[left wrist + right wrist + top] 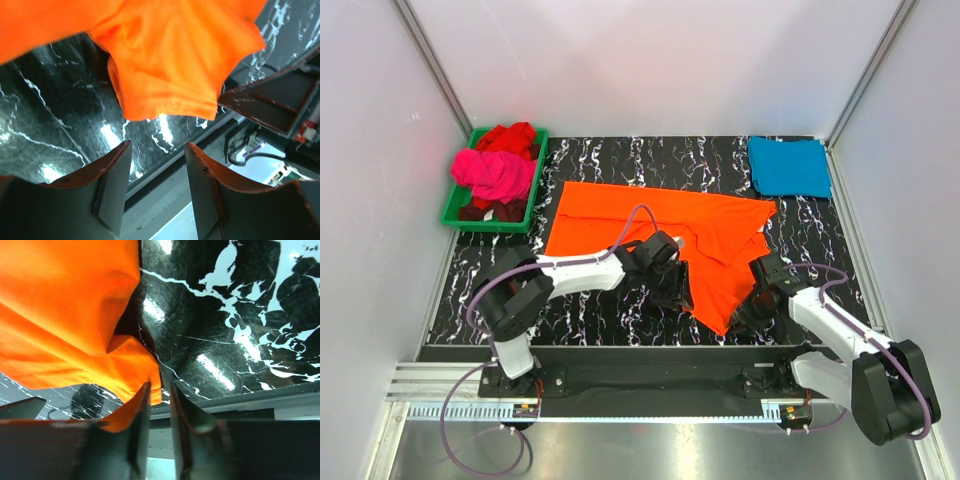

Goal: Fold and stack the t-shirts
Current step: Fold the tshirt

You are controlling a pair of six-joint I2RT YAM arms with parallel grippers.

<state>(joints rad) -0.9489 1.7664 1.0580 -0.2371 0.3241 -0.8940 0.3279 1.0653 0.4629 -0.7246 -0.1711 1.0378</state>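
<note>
Right fingers: up close at the lens, the right fingers [137, 440] show only a narrow slit between them. Orange hem sits at the tip of one and bunches along its outer side. Pinched or not, I cannot tell.
Left fingers: the left fingers [112, 195] stand well apart with nothing between them, and a creased orange hem lies just beyond the tips.
Orange t-shirt: the orange t-shirt [650, 225] is spread across the middle of the black marbled surface [620, 160]. Its far part lies flat; its near-right part is rumpled and runs down to a point toward the near edge.
Left arm: it comes in from the left, wrist at the shirt's near edge.
Right arm: it sits low at the shirt's right side, close by that point.
Teal-blue t-shirt: the teal-blue t-shirt [790, 166] is a neat folded rectangle in the far right corner, well apart from the orange.
Magenta-pink t-shirt: the magenta-pink t-shirt [495, 172] is crumpled in the green tray [480, 226] at far left.
Red t-shirt: the red t-shirt [508, 136] is heaped in the same tray, just behind the pink.
</note>
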